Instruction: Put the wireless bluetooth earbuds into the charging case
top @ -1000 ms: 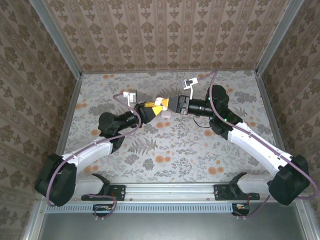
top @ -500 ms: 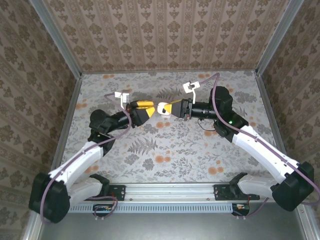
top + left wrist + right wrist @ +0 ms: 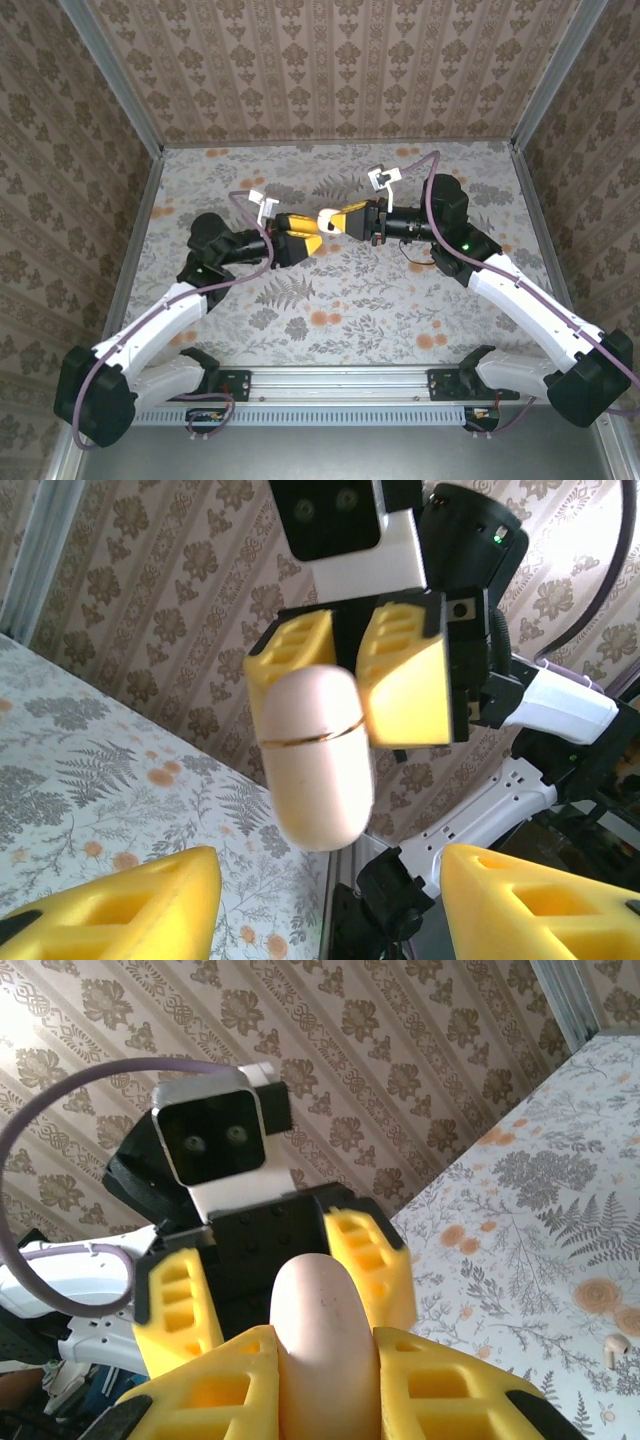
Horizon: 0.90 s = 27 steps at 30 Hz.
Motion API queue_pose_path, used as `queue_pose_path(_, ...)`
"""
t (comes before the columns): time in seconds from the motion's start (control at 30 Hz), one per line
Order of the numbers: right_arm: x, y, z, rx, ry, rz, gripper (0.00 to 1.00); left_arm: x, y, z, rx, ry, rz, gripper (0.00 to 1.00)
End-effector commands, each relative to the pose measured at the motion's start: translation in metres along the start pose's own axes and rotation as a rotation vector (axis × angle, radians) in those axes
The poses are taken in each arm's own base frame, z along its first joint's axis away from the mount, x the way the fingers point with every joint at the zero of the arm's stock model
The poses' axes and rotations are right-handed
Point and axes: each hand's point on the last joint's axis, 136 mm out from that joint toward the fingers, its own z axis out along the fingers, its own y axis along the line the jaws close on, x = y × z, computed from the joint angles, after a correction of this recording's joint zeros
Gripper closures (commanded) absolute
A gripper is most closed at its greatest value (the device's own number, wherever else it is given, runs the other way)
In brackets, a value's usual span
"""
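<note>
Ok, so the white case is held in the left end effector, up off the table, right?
Not quite: the case is held in the right end effector, up off the table. The left end effector stands open in front of it. The left wrist view shows this.

No legible text or markings anywhere

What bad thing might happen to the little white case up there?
The right claw pinches the charging case by one end, above the table, so it might slip and fall. The open left claw is close and might knock it loose.
</note>
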Motion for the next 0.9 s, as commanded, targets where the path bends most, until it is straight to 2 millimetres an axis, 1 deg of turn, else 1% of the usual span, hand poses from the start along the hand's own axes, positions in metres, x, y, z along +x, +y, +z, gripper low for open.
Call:
queue_pose_path(0.0, -0.004, 0.012, -0.003, -0.047, -0.017, -0.036, 0.89, -0.02, -0.02, 0.006, 0.074, -0.039, 0.071, 0.41)
queue_pose_path(0.3, 0.001, 0.013, -0.001, -0.058, -0.002, -0.029, 0.89, -0.026, -0.017, 0.012, 0.088, -0.064, 0.061, 0.47)
queue_pose_path(0.63, 0.002, 0.014, 0.001, -0.067, 0.006, -0.028, 0.89, -0.027, -0.018, 0.016, 0.102, -0.055, 0.061, 0.52)
queue_pose_path(0.77, 0.001, 0.015, 0.002, -0.067, 0.004, -0.028, 0.89, -0.025, -0.018, 0.018, 0.109, -0.043, 0.058, 0.59)
queue_pose_path(0.87, 0.0, 0.016, 0.001, -0.064, 0.001, -0.029, 0.89, -0.022, -0.016, 0.019, 0.105, -0.035, 0.054, 0.73)
